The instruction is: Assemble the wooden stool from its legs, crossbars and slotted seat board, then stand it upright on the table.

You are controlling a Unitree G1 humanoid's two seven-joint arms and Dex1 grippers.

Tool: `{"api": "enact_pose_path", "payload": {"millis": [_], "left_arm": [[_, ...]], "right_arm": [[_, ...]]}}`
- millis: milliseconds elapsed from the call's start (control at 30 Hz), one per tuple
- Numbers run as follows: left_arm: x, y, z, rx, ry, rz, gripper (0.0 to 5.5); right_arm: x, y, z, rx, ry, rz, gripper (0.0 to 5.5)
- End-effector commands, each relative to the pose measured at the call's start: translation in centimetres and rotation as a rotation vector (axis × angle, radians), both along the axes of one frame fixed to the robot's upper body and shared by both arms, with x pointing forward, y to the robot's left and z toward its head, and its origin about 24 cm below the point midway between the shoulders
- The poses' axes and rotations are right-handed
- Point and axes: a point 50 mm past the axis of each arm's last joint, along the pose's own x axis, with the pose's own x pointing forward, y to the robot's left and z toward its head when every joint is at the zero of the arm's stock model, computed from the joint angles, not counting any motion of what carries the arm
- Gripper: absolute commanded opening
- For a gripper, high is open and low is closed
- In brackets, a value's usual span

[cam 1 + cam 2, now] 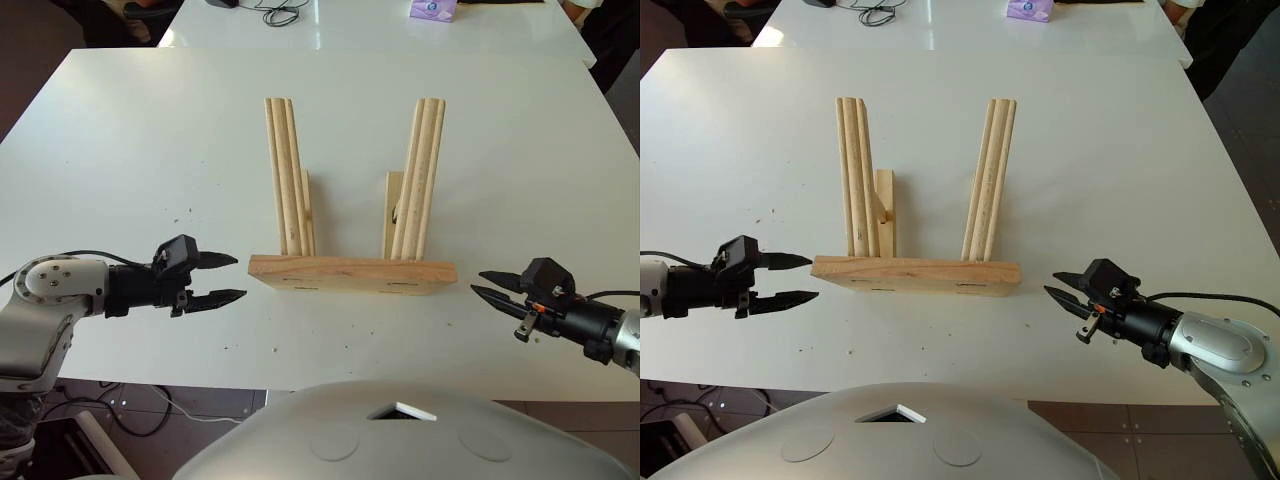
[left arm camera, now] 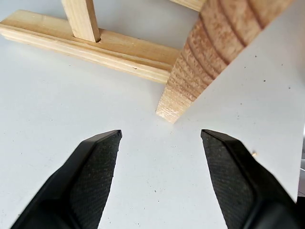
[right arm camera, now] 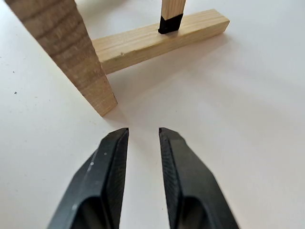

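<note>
The wooden stool lies on its side on the white table (image 1: 140, 150). Its seat board (image 1: 352, 272) stands on edge near the front, and two leg pairs (image 1: 285, 175) (image 1: 420, 180) run away from me with short crossbars (image 1: 308, 210) between them. My left gripper (image 1: 232, 278) hovers open just left of the board's left end (image 2: 209, 52), nothing between its fingers. My right gripper (image 1: 488, 285) sits a short way right of the board's right end (image 3: 71, 52), fingers (image 3: 114, 157) narrowly parted and holding nothing.
A second white table at the back carries cables (image 1: 285, 12) and a purple box (image 1: 432, 10). The table's front edge (image 1: 300, 385) runs just below both grippers. Bare tabletop lies to the left and right of the stool.
</note>
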Motion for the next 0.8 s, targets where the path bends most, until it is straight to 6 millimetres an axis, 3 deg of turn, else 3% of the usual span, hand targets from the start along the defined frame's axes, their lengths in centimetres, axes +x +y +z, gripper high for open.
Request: {"api": "enact_pose_path", "payload": {"millis": [33, 267, 433, 600, 800], "left_arm": [[0.1, 0.5, -1.7, 0.081, -0.035, -0.038, 3.11], [0.9, -0.7, -4.8, 0.058, -0.157, -0.037, 3.86], [1.3, -2.2, -6.0, -0.044, -0.190, -0.046, 3.86], [2.5, -2.3, -6.3, -0.107, -0.184, -0.020, 3.86], [3.4, -2.5, -6.2, -0.127, -0.149, -0.085, 3.86]], "right_arm": [[0.6, 0.2, -1.2, 0.044, -0.031, 0.032, 1.31], [1.0, 0.4, -2.3, 0.100, -0.038, 0.121, 2.23], [2.4, 0.1, -3.5, 0.093, -0.020, 0.228, 2.23], [4.0, 0.9, -5.4, 0.105, 0.018, 0.378, 2.23], [4.9, 1.6, -5.9, 0.108, 0.025, 0.460, 2.23]]}}
